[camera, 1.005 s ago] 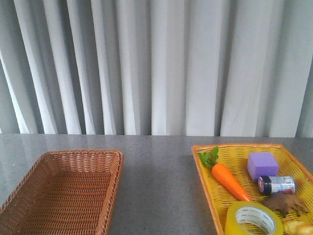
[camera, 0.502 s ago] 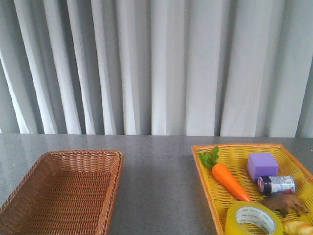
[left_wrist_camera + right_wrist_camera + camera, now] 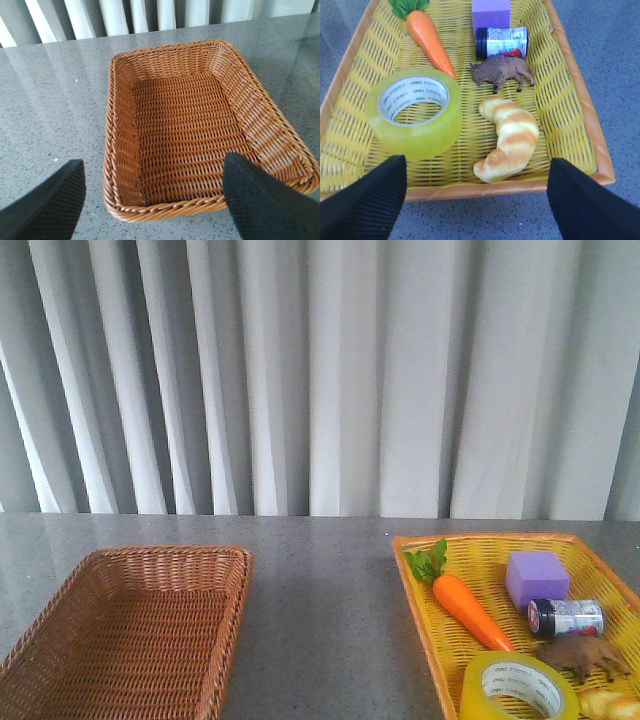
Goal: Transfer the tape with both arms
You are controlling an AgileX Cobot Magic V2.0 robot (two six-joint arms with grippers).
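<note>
Sitting flat in the yellow basket (image 3: 417, 585), the tape (image 3: 520, 688) lies with its white printed core facing up, at the corner nearest the robot. Seen from the front, it is at about five o'clock on the grey table (image 3: 320, 580). Just past it, toward twelve o'clock, a toy carrot (image 3: 470, 608) lies slantwise with its green leaves pointing away. At about two o'clock from the roll rest a purple block (image 3: 536, 578), a small jar (image 3: 566, 617) tipped on its side, and a brown toy animal (image 3: 583, 655). A striped croissant (image 3: 508, 140) lies just beside the roll, near the basket's front rim, apart from it by a narrow strip of weave.

Over at eight o'clock on the table stands a brown wicker basket (image 3: 230, 630), well apart from the yellow one, with grey curtains (image 3: 320, 370) hanging behind both.

Neither arm shows in the front view. The right gripper (image 3: 476, 200) hangs above the yellow basket's near rim, its two black fingers (image 3: 367, 200) spread wide, holding nothing and clear of the tape. The left gripper (image 3: 152, 202) hovers at the near edge of the brown basket, fingers likewise parted wide and bare.
</note>
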